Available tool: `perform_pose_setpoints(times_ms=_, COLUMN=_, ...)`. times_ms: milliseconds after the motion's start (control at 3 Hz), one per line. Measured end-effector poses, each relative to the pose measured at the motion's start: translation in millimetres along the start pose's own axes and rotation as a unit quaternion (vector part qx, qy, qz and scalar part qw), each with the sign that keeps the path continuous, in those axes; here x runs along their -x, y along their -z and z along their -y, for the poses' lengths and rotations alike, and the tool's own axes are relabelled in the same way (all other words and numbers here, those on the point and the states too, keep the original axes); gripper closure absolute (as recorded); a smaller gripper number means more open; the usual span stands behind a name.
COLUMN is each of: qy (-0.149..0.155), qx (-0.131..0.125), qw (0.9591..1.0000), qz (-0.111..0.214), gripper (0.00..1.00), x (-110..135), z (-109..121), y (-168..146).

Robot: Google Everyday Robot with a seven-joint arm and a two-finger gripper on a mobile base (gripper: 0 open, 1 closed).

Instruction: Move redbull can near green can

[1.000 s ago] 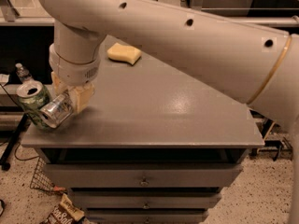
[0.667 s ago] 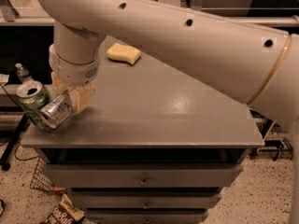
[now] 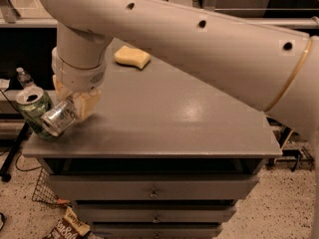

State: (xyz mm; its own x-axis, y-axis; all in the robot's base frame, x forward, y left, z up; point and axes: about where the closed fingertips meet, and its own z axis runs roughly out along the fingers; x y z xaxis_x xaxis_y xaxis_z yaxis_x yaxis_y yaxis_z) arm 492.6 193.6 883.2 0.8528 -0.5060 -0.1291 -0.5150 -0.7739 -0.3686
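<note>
The redbull can [image 3: 58, 119], slim and silver, lies tilted with its end facing down-left, at the left front corner of the grey table [image 3: 174, 118]. My gripper [image 3: 74, 106] hangs from the big white arm and is opening to let go of the can's far end, with a cream finger on each side. The green can [image 3: 33, 108] stands upright with its top open, right at the table's left edge. The redbull can's end is touching or almost touching its side.
A yellow sponge [image 3: 132, 57] lies at the back of the table. A small plastic bottle [image 3: 23, 76] stands beyond the left edge. Drawers [image 3: 154, 190] sit below the tabletop. A snack bag [image 3: 67, 228] and a wire basket [image 3: 45, 190] lie on the floor at the left.
</note>
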Motion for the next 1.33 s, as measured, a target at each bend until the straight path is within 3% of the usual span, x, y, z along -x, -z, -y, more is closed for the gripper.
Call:
perform_pose_setpoints(times_ms=333, qy=0.001, qx=0.000, qw=1.0000, qz=0.000, gripper=0.00, x=1, z=0, y=0)
perform_pose_setpoints(times_ms=1000, qy=-0.003, qx=-0.006, qw=1.0000, qz=0.002, gripper=0.00, x=2, z=2, y=9)
perform_pose_setpoints(times_ms=1333, qy=-0.040, qx=-0.003, qw=0.9991, qz=-0.014, gripper=0.00, x=-28, z=-11, y=29)
